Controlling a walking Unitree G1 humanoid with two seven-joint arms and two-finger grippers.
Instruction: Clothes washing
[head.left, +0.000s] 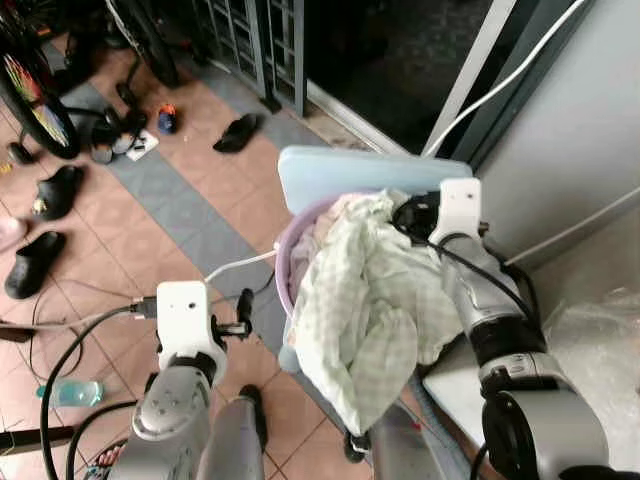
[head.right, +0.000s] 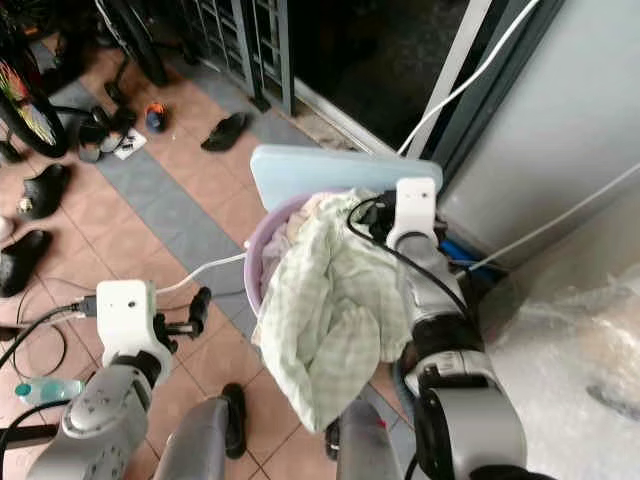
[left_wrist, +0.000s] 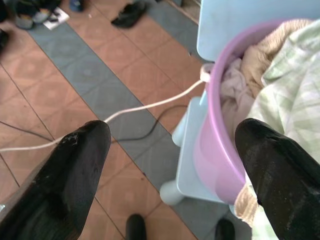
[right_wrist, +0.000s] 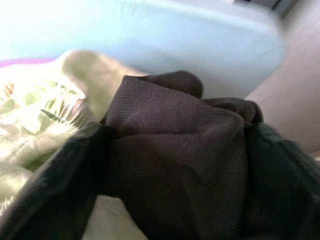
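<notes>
Inside purple basin (left_wrist: 212, 145): green checked cloth (head.left: 370, 300), beige garments (left_wrist: 260, 55).

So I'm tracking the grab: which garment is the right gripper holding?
None yet; the dark brown garment lies between the right gripper's open fingers. The green checked cloth merely drapes over the purple basket.

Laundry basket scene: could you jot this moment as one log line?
right end effector: open around dark cloth | left end effector: open beside basket | green cloth: draped over basket
</notes>
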